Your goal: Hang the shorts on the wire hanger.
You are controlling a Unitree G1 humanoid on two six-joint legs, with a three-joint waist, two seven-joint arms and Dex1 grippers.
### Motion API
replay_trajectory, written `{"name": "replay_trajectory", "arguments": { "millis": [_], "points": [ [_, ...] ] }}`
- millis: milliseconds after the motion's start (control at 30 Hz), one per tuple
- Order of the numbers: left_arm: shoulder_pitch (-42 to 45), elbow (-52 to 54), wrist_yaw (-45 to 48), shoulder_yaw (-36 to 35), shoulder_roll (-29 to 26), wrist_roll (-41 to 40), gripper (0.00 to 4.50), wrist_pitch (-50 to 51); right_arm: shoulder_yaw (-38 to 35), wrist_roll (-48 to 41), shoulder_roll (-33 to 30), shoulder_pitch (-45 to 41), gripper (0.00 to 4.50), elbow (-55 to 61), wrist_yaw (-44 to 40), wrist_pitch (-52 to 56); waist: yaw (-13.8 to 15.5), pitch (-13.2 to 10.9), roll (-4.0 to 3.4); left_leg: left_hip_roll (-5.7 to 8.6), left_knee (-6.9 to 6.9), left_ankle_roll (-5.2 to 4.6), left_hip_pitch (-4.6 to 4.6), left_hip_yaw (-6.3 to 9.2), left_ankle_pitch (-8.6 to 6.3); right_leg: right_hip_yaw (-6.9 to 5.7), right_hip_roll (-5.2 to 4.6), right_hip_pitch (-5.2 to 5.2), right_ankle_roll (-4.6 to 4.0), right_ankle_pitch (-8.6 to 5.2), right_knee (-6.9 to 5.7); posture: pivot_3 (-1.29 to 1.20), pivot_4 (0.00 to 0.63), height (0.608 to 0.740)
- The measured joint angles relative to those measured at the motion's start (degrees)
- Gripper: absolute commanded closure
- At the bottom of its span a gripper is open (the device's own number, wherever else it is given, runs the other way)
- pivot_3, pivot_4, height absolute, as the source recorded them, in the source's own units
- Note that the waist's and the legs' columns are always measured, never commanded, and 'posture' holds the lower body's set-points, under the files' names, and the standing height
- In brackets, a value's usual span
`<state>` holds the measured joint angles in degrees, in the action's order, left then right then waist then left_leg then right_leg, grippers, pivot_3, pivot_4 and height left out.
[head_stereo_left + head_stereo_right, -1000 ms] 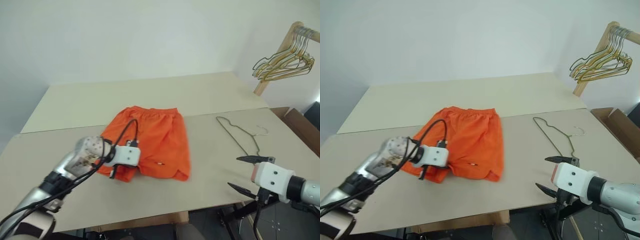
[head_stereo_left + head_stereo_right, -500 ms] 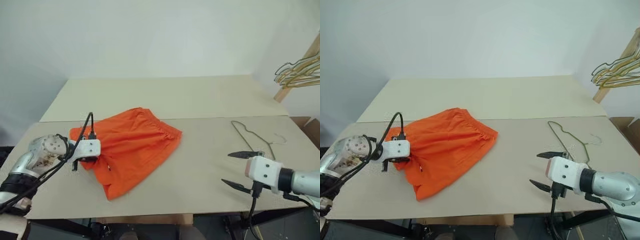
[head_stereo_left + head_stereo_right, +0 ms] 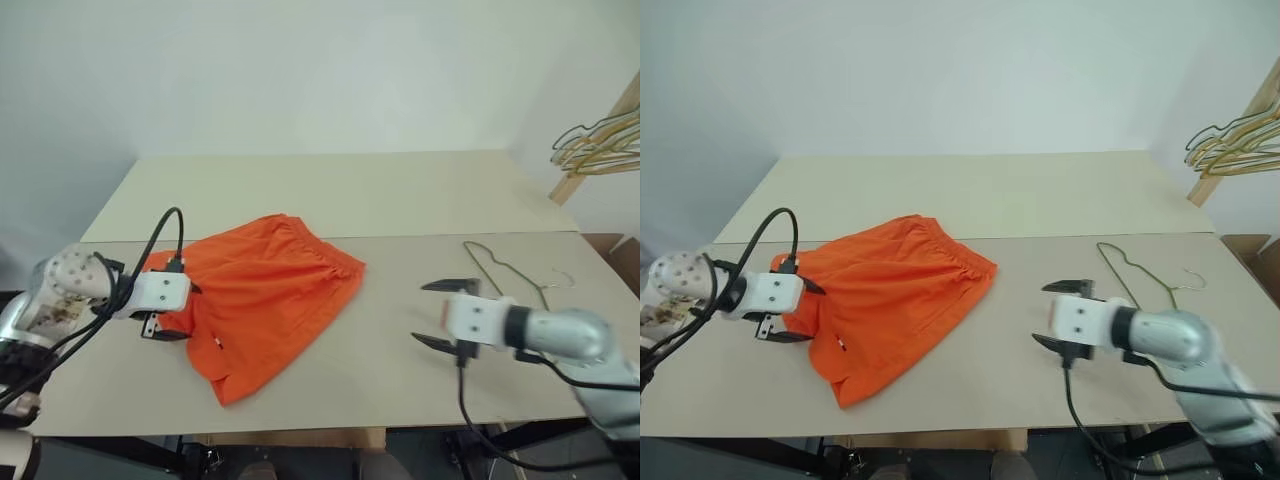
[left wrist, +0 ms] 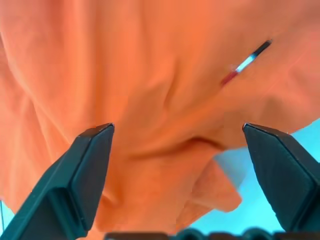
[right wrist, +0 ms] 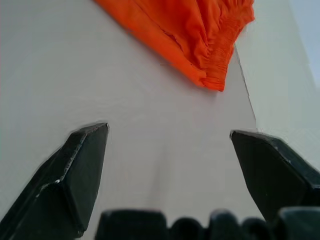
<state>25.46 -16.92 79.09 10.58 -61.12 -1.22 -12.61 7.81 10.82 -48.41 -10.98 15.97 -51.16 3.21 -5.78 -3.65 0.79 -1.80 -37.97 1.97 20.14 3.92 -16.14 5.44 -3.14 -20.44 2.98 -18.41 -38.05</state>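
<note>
Shorts (image 3: 262, 296) dumped near surface's (image 3: 400, 190) left edge; both claws (image 3: 172, 312) (image 3: 443, 312) gaping, empty, probably prepping for hanger (image 3: 505, 275).

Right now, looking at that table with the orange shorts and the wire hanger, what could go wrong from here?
The shorts lie rumpled and skewed, one leg near the table front edge; a careless tug might drag them off. The wire hanger is thin and flat on the table, so the right gripper, jaws open, could struggle to get under it. The left gripper, jaws open at the shorts' edge, holds nothing, and the thin fabric may bunch on regrasp.
</note>
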Motion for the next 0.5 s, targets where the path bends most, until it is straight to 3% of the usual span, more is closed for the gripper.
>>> {"name": "replay_trajectory", "arguments": {
  "millis": [167, 333, 500],
  "points": [
    [-4.3, 6.6, -0.9, -3.1, 1.0, -3.8, 0.02, 3.7, 13.2, 15.1, 7.6, -14.8, 0.00, -20.5, 8.0, -8.4, 0.0, 0.0, -0.03, 0.02, 0.00, 0.01, 0.13, 0.00, 0.01, 0.02, -0.04, -0.26, -0.03, 0.01, -0.07, -0.03, 0.035, 0.740],
    [-7.9, 12.1, -3.1, -5.0, 1.5, -5.6, 0.02, 7.7, 19.1, 21.8, 13.6, -27.4, 0.00, -38.4, 15.1, -17.9, -0.3, 0.0, -0.03, 0.04, -0.03, 0.04, 0.12, 0.03, 0.03, 0.03, -0.07, -0.26, -0.05, 0.02, -0.13, 0.00, 0.030, 0.740],
    [-10.2, 15.0, -4.5, -6.3, 1.6, -5.9, 0.02, 9.7, 22.8, 25.4, 17.3, -34.6, 0.00, -51.2, 20.9, -26.2, -0.9, 0.0, 0.02, 0.04, -0.03, 0.09, 0.08, 0.08, 0.06, 0.01, -0.06, -0.24, -0.06, 0.03, -0.20, 0.02, 0.024, 0.740]
  ]
}}
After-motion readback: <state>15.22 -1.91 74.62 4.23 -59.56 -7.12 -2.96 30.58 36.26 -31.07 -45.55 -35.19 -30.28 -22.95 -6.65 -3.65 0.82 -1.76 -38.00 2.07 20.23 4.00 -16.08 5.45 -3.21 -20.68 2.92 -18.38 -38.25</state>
